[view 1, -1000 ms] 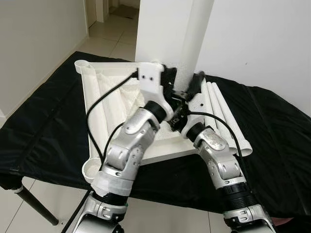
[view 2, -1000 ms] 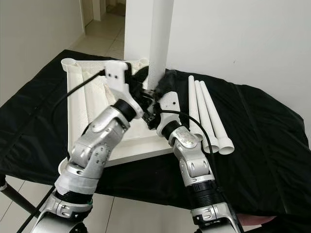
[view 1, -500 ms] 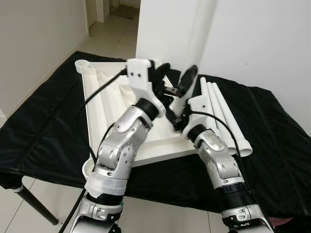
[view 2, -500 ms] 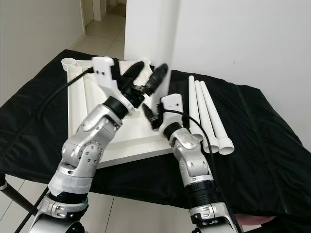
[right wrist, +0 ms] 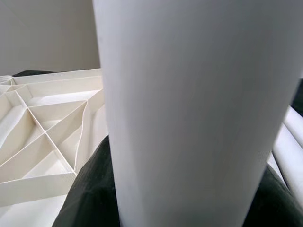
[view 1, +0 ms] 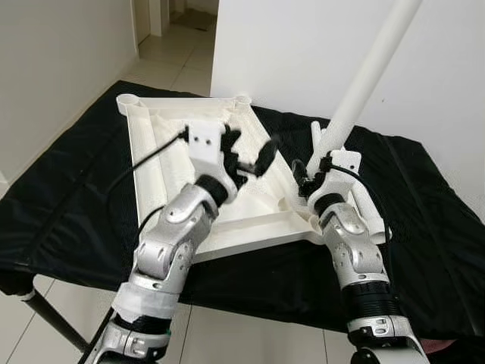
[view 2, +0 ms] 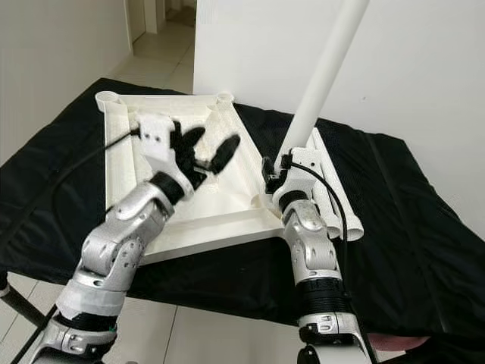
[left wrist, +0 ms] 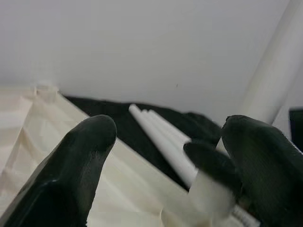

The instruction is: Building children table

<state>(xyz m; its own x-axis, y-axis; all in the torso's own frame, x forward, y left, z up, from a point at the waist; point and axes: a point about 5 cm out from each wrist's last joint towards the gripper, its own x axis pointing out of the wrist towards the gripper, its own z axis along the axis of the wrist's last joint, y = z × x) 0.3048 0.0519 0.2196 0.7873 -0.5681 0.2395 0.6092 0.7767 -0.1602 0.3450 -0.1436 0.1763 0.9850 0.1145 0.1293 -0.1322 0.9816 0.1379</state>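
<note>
On the black cloth (view 1: 68, 197) covering a table lies the white tabletop (view 1: 163, 155), upside down with its ribbed underside facing up and round leg sockets at its corners. At the corner nearest the robot's right arm, the right gripper (view 1: 317, 168) is clenched around the lower end of a long white leg (view 1: 362, 83). That leg tilts up and away toward the white wall (view 1: 303, 45), its foot sitting at the corner socket. In the right wrist view the leg (right wrist: 189, 109) stands close in front of the lens, with the tabletop's ribs (right wrist: 42, 127) beside it.

The left gripper (view 1: 248, 155) hovers above the middle of the tabletop, its 2 black fingers (left wrist: 80, 156) spread apart and grasping nothing. Several more white legs (view 2: 333, 201) lie side by side on the cloth, just beside the tabletop's right edge. A tiled floor (view 1: 178, 53) shows beyond the table's far left.
</note>
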